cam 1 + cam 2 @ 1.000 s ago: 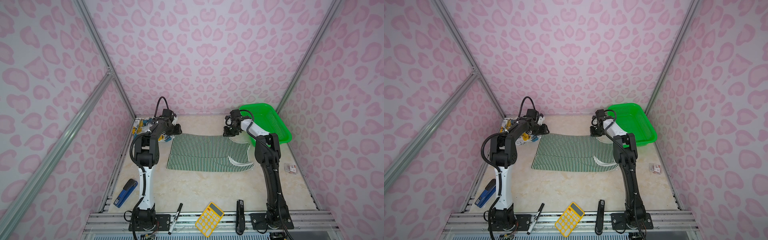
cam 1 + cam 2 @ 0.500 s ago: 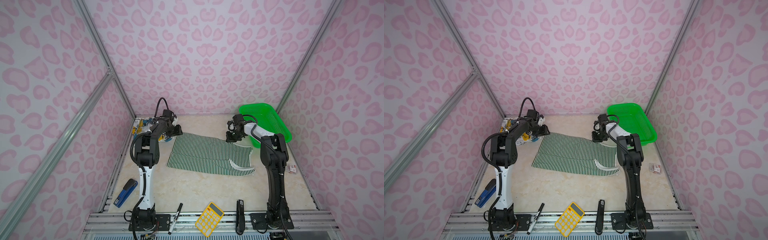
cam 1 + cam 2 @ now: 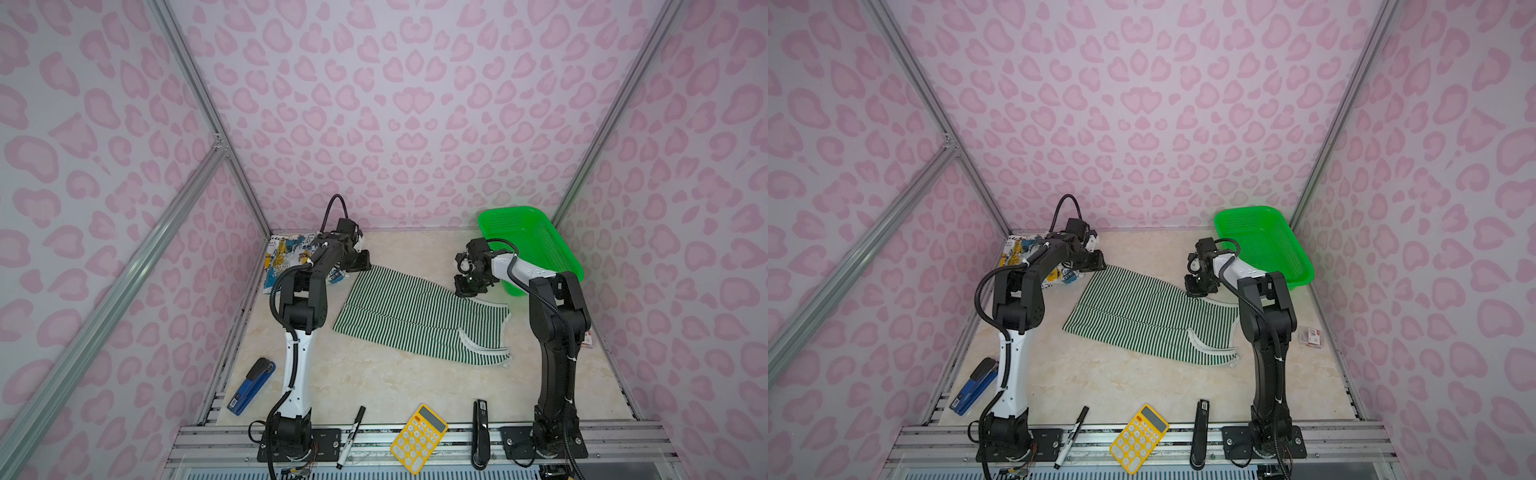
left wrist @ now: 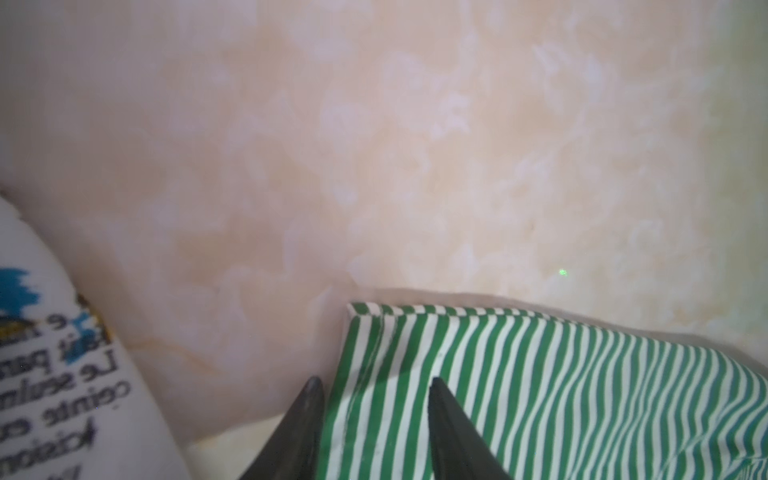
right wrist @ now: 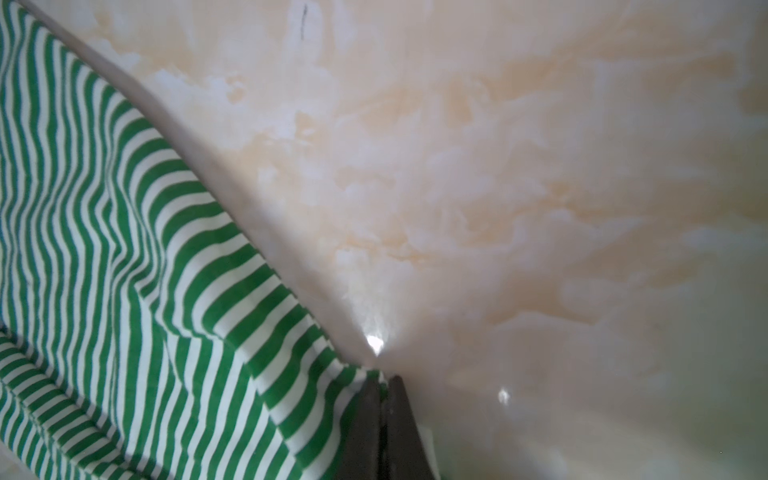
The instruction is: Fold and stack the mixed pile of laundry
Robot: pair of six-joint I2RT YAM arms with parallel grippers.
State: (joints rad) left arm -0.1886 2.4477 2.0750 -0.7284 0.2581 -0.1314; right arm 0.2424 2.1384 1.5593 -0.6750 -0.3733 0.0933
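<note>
Sitting nearest, on the near side of the thin dark-green-and-white striped garment [image 3: 415, 316], are a yellow push-button calculator [image 3: 419, 438], a black marker pen [image 3: 351, 436] and a slim black stapler [image 3: 481, 434], all by the metal front rail. A blue-and-black stapler [image 3: 252, 386] lies near-left of the garment. Between these and the garment's straight near hem runs a broad bare band of pale marble-patterned worktop [image 3: 395, 386].

The garment lies flat mid-worktop. Its left edge is straight and its right end has white-trimmed curved openings. Right of that end, past the right arm, a small flat packet [image 3: 1310, 336] rests on bare worktop.

At the garment's far-left corner the left fingers [image 3: 359, 265] stand partly apart, one on each side of the hemmed corner. The cloth lies flat between them, not pinched. At its far-right edge the right fingers [image 3: 465, 289] are closed tight on the stripes, and the cloth gathers to a point there.

Beyond the far edge, bare worktop reaches the wall. Far-left of the garment, a white cloth garment with blue, yellow and black print [image 3: 286, 253] is bunched in the corner, with a strip of worktop between the two. Far-right stands a bright green perforated plastic basket [image 3: 540, 245], its mesh floor partly hidden by the right arm.
</note>
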